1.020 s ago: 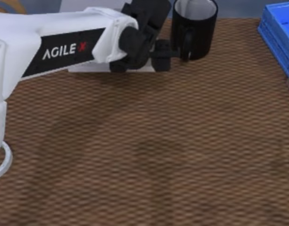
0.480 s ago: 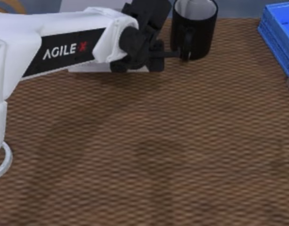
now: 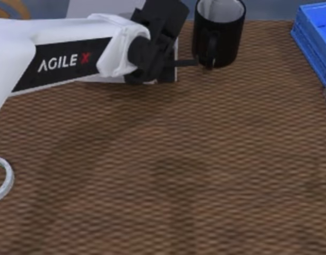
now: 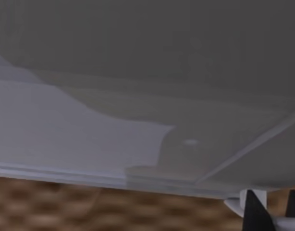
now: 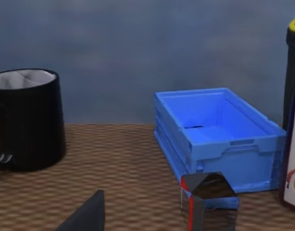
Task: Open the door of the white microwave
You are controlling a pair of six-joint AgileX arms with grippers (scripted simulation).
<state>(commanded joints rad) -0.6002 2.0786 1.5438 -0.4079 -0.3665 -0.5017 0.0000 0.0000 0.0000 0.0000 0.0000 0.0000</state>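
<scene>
Looking down, the left pincer (image 3: 171,66) sits at the white microwave (image 3: 102,6) front, far-left on the worktop (image 3: 179,170), beside a black mug (image 3: 219,32). Left wrist: the door (image 4: 138,72) fills the frame, fingertips (image 4: 255,211) slightly apart at its edge. Right wrist: mug, blue crate (image 5: 219,134).

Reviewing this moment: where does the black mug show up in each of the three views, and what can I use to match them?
Top view: the black mug stands at the far edge of the table, right of the left claw.
Left wrist view: not in it; the door fills the picture.
Right wrist view: the mug sits at the picture's left edge.
Shared landmark: the blue crate, in the top and right wrist views.
</scene>
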